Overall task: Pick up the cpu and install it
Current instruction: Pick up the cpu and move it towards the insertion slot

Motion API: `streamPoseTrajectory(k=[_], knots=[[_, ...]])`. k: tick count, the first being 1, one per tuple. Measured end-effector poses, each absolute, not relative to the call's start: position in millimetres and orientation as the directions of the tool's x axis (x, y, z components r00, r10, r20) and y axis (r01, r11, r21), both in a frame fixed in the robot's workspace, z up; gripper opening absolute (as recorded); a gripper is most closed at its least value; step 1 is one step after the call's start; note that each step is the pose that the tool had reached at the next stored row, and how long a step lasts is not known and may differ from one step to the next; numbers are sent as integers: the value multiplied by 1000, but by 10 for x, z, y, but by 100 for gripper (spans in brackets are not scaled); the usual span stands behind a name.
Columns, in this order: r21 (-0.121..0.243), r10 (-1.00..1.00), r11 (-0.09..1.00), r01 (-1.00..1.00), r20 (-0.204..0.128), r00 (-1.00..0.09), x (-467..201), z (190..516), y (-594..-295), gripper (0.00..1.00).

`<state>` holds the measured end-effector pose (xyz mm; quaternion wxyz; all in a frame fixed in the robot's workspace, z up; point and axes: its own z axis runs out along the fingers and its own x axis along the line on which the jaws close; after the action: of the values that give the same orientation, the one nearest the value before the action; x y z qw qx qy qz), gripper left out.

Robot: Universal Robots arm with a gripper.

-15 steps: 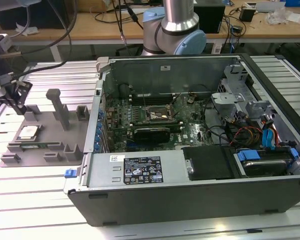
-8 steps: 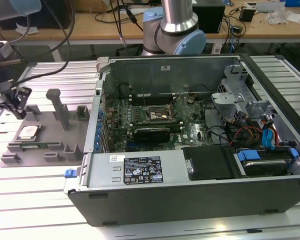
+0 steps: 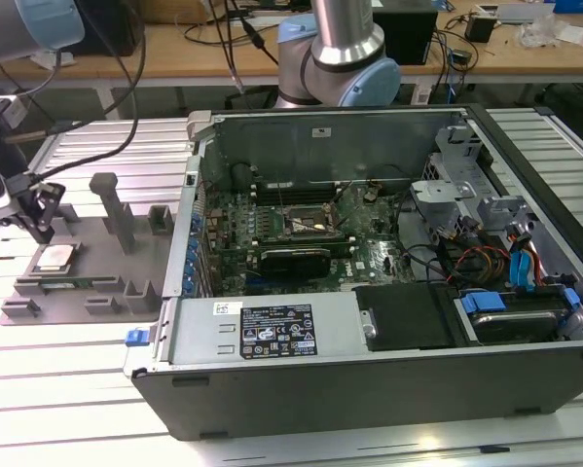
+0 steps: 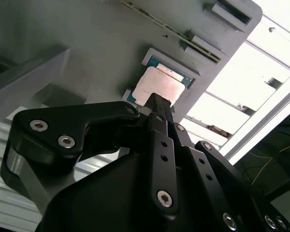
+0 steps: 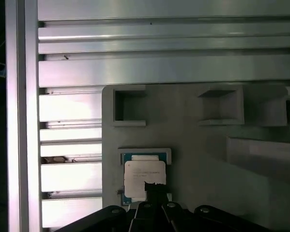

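A cluttered wooden bench [image 3: 164, 44] stands behind the ribbed aluminium table [image 3: 57, 389].

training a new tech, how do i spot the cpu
Look to the exterior view's left of the open computer case, at the grey fixture plate. The cpu sits in a pocket there: the only flat silvery square among grey blocks.

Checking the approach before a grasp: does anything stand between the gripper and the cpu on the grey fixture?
Nothing visible does. In the exterior view the gripper hangs close over the cpu, which lies uncovered in its recess on the grey fixture; its upright post stands aside, toward the exterior view's right.
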<state>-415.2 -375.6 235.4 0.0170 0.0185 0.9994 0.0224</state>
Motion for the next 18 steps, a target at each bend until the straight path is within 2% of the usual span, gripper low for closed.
streamPoseTrajectory(k=[18], knots=[[45,0,999,-2,-34,-999,-4185,2073,-3781,11]])
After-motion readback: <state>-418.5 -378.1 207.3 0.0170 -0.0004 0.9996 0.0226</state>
